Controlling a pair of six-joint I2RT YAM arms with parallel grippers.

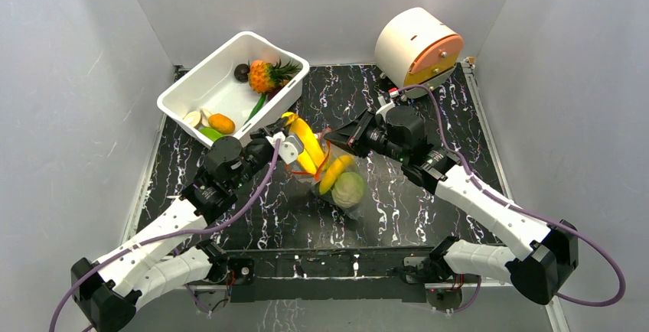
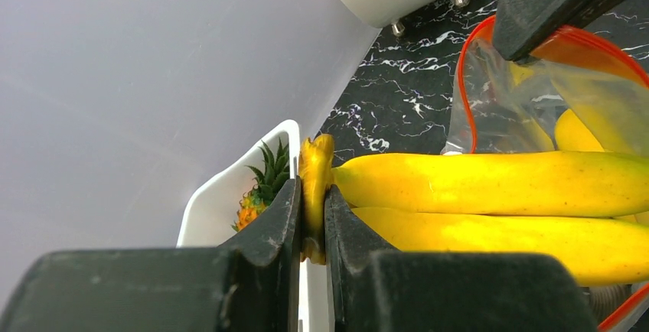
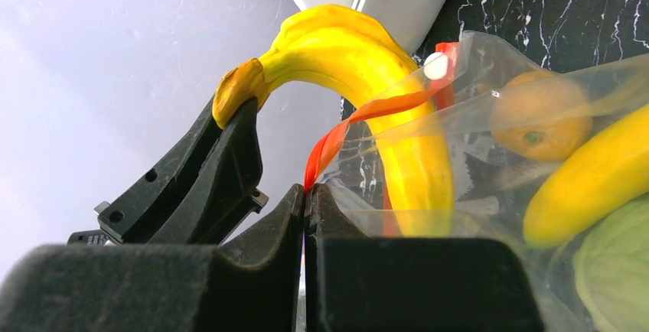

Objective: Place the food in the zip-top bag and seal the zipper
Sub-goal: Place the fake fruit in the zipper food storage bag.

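Mid-load: we're feeding the banana bunch [image 1: 304,142] into the zip-top bag [image 3: 459,60].
Sitting inside: a green round fruit [image 1: 350,189], an orange pc [image 3: 539,118] & another banana [image 1: 337,173]; the zipper [image 3: 360,114] is gaping unsealed, more food [image 1: 222,123] is waiting in the white tub [image 1: 214,79] far-left of the bag, so we're judging approx. half done. Our left end effector [image 2: 312,217] is clamping the bunch's stem, arm reaching from the bag's left; our right end effector [image 3: 306,194] is pinching the zipper, arm reaching from the bag's right.

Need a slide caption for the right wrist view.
Right gripper pinches the red zipper of the zip-top bag while the left gripper holds bananas by the stem, tips inside it.
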